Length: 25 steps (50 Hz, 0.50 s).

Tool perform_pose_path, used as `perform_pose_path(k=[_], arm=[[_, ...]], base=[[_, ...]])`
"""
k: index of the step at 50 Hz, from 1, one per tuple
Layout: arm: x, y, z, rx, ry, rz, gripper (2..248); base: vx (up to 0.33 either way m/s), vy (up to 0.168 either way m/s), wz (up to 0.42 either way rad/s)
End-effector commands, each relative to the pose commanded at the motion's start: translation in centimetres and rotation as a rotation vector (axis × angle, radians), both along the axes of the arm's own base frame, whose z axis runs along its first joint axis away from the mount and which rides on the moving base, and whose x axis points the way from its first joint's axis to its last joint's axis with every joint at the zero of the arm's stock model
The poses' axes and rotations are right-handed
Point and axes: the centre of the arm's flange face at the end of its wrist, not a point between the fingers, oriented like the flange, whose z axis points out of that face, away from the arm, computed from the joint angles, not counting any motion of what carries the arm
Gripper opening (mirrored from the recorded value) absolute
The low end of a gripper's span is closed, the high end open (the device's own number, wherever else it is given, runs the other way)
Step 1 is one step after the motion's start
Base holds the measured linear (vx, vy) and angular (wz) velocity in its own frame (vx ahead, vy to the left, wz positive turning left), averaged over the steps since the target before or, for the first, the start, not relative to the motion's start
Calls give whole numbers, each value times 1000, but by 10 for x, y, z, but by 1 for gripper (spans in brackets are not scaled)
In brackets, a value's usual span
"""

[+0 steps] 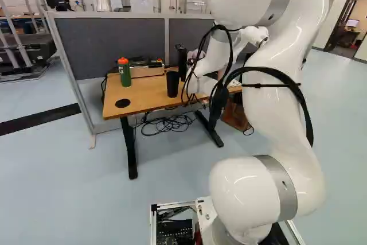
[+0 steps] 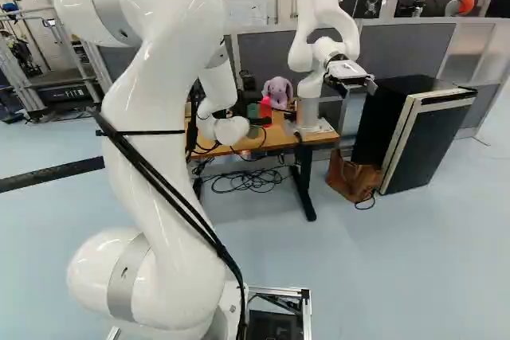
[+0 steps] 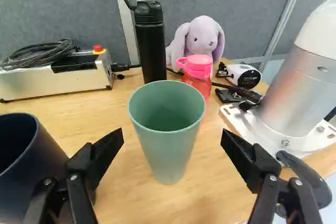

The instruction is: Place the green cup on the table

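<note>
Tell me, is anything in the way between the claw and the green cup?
Nothing visible stands between the open claw and the green cup. The dark blue cup is off beside the claw, and the pink-topped bottle is behind the green cup.

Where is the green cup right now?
In the wrist view, the green cup stands upright on the table between the two fingers of the open gripper, touching neither, with the pink-lidded bottle just beyond it.
</note>
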Motion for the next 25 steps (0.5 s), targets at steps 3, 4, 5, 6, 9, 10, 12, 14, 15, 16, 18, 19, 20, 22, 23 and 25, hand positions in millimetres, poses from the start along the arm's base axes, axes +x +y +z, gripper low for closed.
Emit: perform_pose_path(k=[3,4,5,6,9,10,12,14,15,16,18,19,20,22,23,25], arm=[[-6,-1,2,0,2,-2,247],[-8,-1,2,0,3,-2,247],[-10,-1,2,0,4,-3,247],[-11,-1,3,0,5,-3,247],[-17,-2,4,0,8,-4,247],[-19,-2,4,0,9,-5,247],[-23,-2,4,0,11,-5,247],[-26,-2,5,0,13,-5,247],[-28,-2,5,0,14,-5,247],[-30,-2,5,0,15,-5,247],[-34,-2,6,1,18,-6,247],[-36,-2,6,1,19,-6,247],[-38,-2,6,1,20,-6,247],[-42,-2,7,1,22,-6,247],[-44,-2,7,1,23,-6,247],[-47,-2,7,1,25,-6,247]], base=[[0,0,0],[0,0,0],[0,0,0],[0,0,0],[0,0,0],[0,0,0],[0,0,0],[0,0,0],[0,0,0],[0,0,0],[0,0,0],[0,0,0],[0,0,0],[0,0,0],[0,0,0],[0,0,0]])
